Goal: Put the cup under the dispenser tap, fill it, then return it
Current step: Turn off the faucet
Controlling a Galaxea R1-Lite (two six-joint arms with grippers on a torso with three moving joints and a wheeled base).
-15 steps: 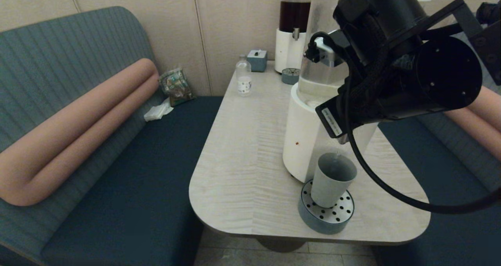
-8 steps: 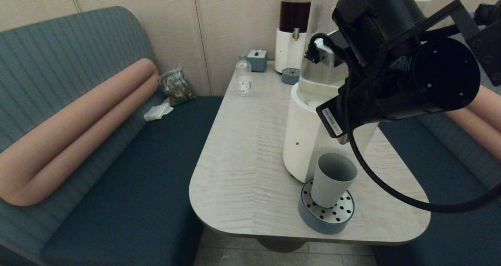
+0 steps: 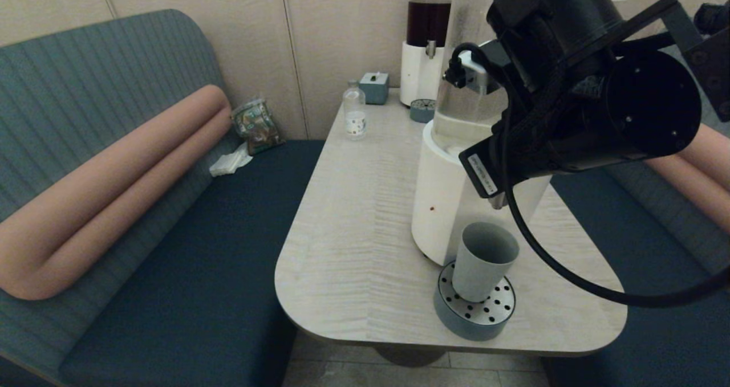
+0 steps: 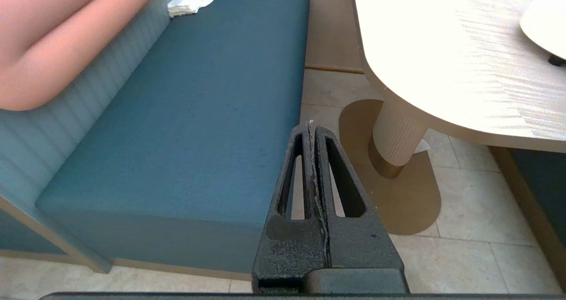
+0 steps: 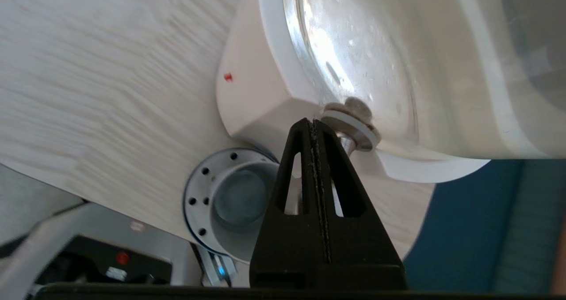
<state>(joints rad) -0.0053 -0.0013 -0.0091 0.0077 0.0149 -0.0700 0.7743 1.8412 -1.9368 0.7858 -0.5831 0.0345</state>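
Note:
The grey-green cup (image 3: 483, 260) stands upright on the round perforated drip tray (image 3: 475, 313), against the white base of the big clear-tank dispenser (image 3: 442, 204). The steel dispenser tap (image 5: 348, 145) points down above the cup (image 5: 241, 198); in the head view only its tip (image 3: 497, 203) peeks out under my right arm. My right gripper (image 5: 312, 122) is shut on nothing, its tips at the tap's white collar above the cup. I cannot tell whether the cup holds liquid. My left gripper (image 4: 312, 125) is shut, parked low over the floor beside the bench.
A clear bottle (image 3: 355, 113), a small grey box (image 3: 374, 86) and the dark-liquid dispenser (image 3: 426, 45) with its own tray stand at the table's far end. Blue benches flank the table (image 3: 353, 250). My right arm (image 3: 570, 90) hides much of the big dispenser.
My right arm has shifted slightly upward near the tap. The cup stays in place on the drip tray.

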